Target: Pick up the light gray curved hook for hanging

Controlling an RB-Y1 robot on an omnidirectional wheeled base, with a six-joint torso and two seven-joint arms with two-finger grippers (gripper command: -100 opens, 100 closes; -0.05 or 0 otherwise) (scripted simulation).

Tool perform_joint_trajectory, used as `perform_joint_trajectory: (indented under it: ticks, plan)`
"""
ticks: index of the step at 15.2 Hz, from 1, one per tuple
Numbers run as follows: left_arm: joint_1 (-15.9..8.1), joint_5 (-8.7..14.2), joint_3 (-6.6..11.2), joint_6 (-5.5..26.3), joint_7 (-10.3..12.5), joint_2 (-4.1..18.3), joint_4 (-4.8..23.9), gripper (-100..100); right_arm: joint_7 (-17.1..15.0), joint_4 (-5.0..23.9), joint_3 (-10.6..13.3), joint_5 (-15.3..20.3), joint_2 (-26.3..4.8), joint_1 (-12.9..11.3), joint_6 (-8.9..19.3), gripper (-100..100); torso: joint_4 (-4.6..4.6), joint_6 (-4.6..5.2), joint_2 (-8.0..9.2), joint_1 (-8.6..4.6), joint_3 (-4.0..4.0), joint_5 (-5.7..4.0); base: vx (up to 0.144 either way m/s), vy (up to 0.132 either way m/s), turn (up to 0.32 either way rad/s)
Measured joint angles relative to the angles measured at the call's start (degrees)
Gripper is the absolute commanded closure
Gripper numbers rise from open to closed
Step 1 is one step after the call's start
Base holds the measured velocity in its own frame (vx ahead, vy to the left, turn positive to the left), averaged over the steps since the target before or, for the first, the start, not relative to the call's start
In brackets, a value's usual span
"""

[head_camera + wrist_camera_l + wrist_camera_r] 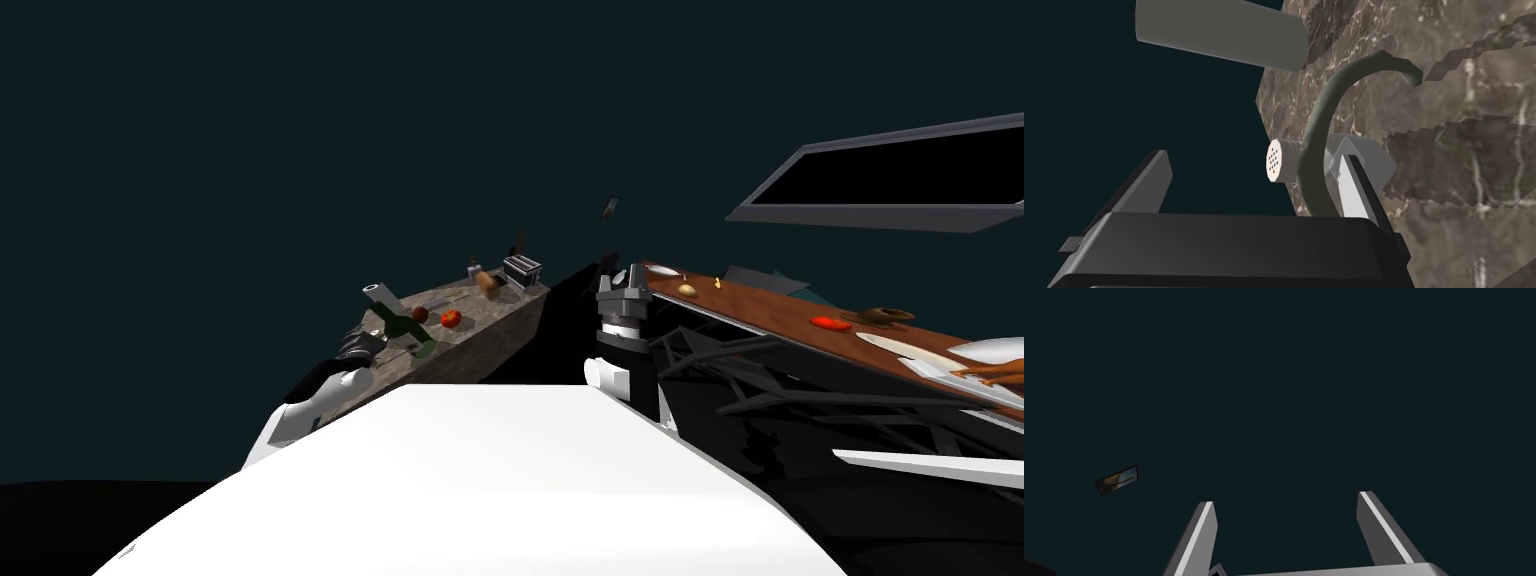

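Marbled brown countertop | I'm hovering left gripper, fingers spread wide, straddling grey-green curved hook sitting just beside one finger | right gripper hanging aloft, fingers apart.

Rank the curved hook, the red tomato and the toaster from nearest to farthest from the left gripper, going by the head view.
1. The curved hook, right at the left gripper, on the near end of the stone counter.
2. The red tomato, about midway along the counter, beyond the hook.
3. The toaster, at the counter's far end.
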Motion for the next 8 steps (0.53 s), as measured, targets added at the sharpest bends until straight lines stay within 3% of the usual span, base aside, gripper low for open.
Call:
perform_joint_trajectory:
  ticks: [4,8]
  plan:
    - [-0.3,1.0,2.21,3.6,1.0,-0.2,1.7,-100,0.0,0.0,0.0,0.0,0.0,0.0,0.0,0,0.00,0.00,0.04,-0.03,0.02,-0.01,0.044,-0.057,0.010]
    - [-1.7,0.7,2.84,3.6,1.3,0.2,3.7,-100,0.0,0.0,0.0,0.0,0.0,0.0,0.0,0,0.04,0.02,0.21,0.36,0.11,0.07,0.002,0.032,-0.064]
